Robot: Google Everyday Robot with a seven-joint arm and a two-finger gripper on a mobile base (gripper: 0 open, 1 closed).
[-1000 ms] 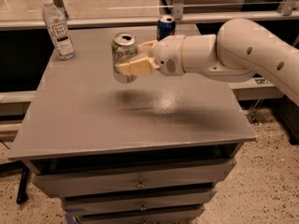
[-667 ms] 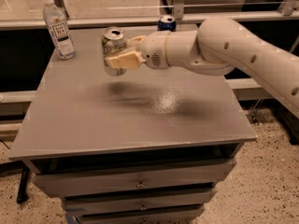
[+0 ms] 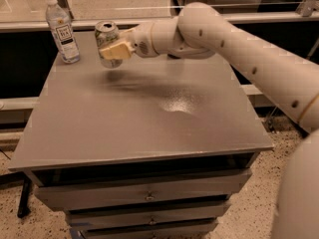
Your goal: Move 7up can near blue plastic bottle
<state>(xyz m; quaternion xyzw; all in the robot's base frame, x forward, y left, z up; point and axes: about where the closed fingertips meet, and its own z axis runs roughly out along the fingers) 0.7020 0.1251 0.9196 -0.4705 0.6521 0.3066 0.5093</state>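
One robot arm point(image 3: 239, 49), white and jointed, reaches in from the right across a grey tabletop point(image 3: 139, 128). At its end the gripper point(image 3: 109, 48) sits over the back left part of the tabletop. Its tan fingers point(image 3: 118, 49) are closed around the 7up can point(image 3: 105, 34), gripping it across the middle. The can is silver with green markings, upright with a slight tilt, and its pull-tab top is showing. It appears to be held just clear of the surface, with a dark shadow on the tabletop below it. The blue plastic bottle point(image 3: 62, 30), clear with a white cap and a white label, stands upright at the back left corner. The can is near the bottle, to its right, with a gap between them. Below the tabletop are grey drawers point(image 3: 149, 197) with small handles.
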